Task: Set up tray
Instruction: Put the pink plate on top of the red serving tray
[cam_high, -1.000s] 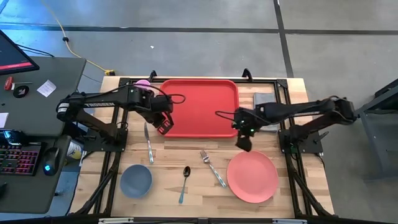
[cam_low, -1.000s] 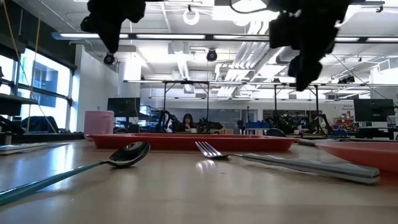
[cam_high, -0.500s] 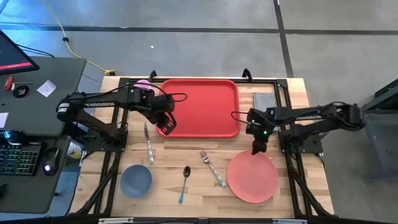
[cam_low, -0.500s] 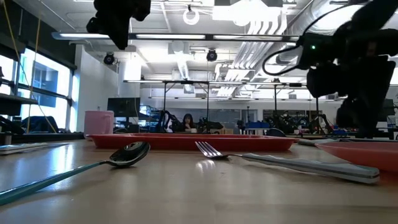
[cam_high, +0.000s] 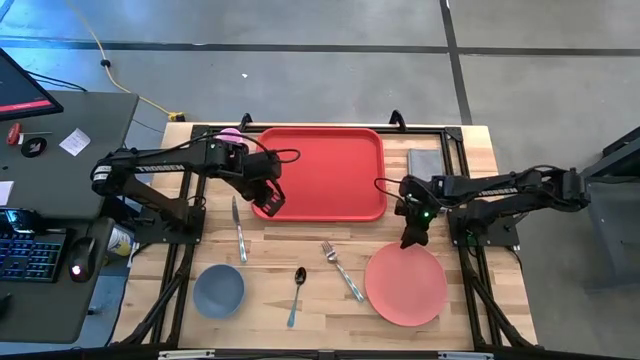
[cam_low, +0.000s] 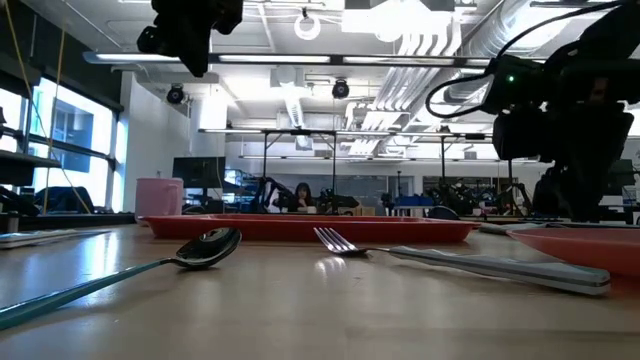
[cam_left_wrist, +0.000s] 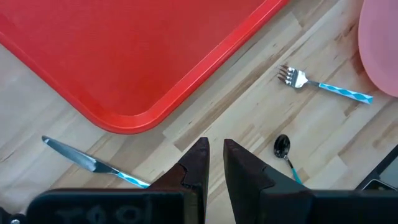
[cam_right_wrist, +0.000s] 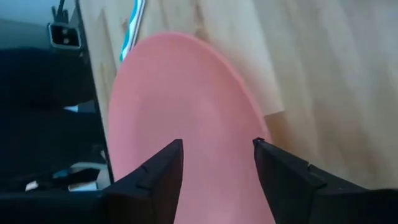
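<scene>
The red tray (cam_high: 322, 172) lies flat at the far middle of the table. My left gripper (cam_high: 268, 205) hovers partly open over the wood just off the tray's near left corner (cam_left_wrist: 127, 121), high above the table in the low view (cam_low: 192, 62). My right gripper (cam_high: 408, 240) is open and low over the far edge of the salmon-pink plate (cam_high: 405, 285). In the right wrist view the plate (cam_right_wrist: 186, 106) fills the space between its spread fingers (cam_right_wrist: 217, 144). Whether those fingers touch the plate does not show.
On the wood near the tray lie a knife (cam_high: 238, 228), a fork (cam_high: 342, 270) and a spoon (cam_high: 297, 293). A blue bowl (cam_high: 218, 290) sits near left, a pink cup (cam_high: 230, 135) by the tray's far left corner, a grey pad (cam_high: 425, 160) right of the tray.
My right gripper has moved from the tray's near right corner toward the table's right and near edge. It has come down to just over the plate's far edge and is still moving. The things on the table have stayed where they were.
</scene>
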